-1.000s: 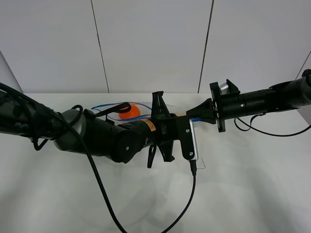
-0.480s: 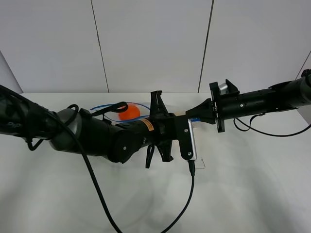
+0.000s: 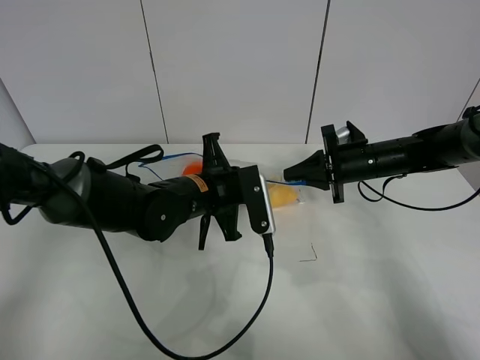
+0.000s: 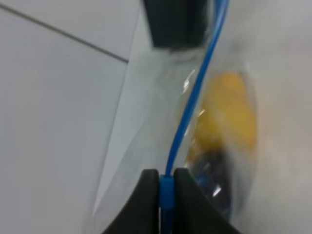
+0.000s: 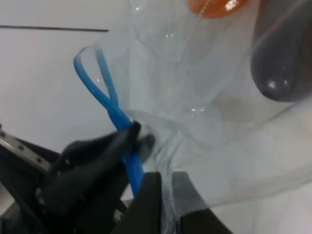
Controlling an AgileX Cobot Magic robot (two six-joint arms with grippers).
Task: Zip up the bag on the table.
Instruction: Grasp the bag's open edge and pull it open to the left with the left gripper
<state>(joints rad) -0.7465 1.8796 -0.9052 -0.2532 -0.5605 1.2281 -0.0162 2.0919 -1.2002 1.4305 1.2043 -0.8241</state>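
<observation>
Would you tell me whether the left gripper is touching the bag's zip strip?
Touching: in the left wrist view the left gripper pinches the blue zip strip, both fingers against it.

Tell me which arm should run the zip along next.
Left, probably. The left hand is shut on the blue zip strip, so it can slide along it. The right hand clamps the bag at one end, which looks better suited to anchoring.

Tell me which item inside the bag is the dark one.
The oblong item in the bag, grey-black and glossy; the ball is orange, the fruit yellow.
</observation>
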